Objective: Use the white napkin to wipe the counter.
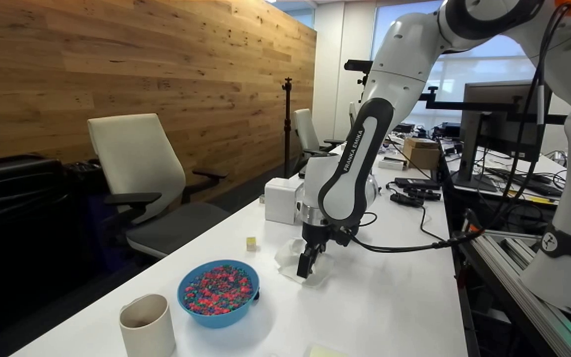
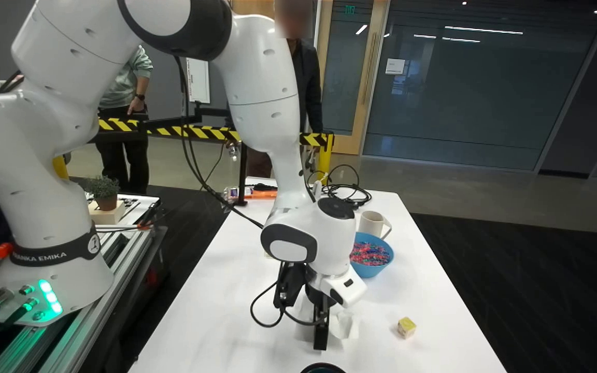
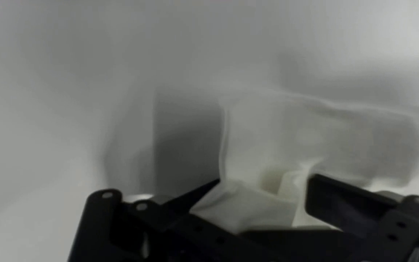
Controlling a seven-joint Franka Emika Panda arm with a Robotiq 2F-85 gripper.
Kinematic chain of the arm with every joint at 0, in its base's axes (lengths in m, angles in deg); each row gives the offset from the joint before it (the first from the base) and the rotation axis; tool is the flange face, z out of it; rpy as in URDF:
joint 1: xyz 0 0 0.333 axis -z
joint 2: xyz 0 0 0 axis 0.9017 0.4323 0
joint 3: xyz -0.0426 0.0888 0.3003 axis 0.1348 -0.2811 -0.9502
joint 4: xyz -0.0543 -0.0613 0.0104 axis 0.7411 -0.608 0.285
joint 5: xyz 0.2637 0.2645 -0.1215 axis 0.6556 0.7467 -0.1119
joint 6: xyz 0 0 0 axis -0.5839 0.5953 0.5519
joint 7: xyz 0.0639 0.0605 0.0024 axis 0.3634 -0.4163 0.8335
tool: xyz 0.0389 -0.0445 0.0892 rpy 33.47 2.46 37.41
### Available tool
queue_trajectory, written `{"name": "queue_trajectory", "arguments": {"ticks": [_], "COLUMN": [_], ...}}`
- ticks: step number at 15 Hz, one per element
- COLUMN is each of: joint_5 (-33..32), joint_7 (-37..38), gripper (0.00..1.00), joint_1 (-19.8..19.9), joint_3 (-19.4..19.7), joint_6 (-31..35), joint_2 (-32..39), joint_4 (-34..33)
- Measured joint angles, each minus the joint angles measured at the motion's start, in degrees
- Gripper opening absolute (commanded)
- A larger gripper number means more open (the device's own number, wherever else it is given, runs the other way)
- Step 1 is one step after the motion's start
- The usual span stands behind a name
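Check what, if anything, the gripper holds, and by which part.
Nothing appears held: in the wrist view the gripper is open, with a crumpled part of the white napkin between its parted jaws.

A rumpled white napkin (image 1: 289, 262) is carried by a white table (image 1: 389, 307); from the napkin, in an exterior view, a blue bowl (image 1: 216, 320) is set at 8 o'clock — a beige mug (image 1: 149, 334) is stood farther out that way. A small yellow-topped block (image 1: 251, 244) is placed at 10 o'clock, a white box (image 1: 279, 201) at 11, black electronic devices (image 1: 417, 183) at 2. In an exterior view, coiled black cable (image 2: 358, 201) is seen at 11 o'clock from the mug.
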Motion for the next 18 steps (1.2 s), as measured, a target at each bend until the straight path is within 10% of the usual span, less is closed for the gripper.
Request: {"name": "queue_trajectory", "arguments": {"ticks": [8,9,10,14,15,18], "joint_5": [0.00,0.00,0.00,0.00,0.00,0.00], "joint_7": [0.00,0.00,0.00,0.05,0.05,0.08], "gripper": [0.49,0.24,0.73,0.84,0.40,0.38], "joint_1": [-0.01,-0.01,-0.01,-0.06,-0.14,-0.16], "joint_3": [-0.37,-0.38,-0.38,-0.37,-0.37,-0.46], "joint_6": [0.00,0.00,0.00,-0.02,-0.02,-0.02], "joint_2": [-0.40,-0.40,-0.41,-0.41,-0.41,-0.41], "joint_4": [0.71,0.72,0.72,0.59,0.58,0.55]}}
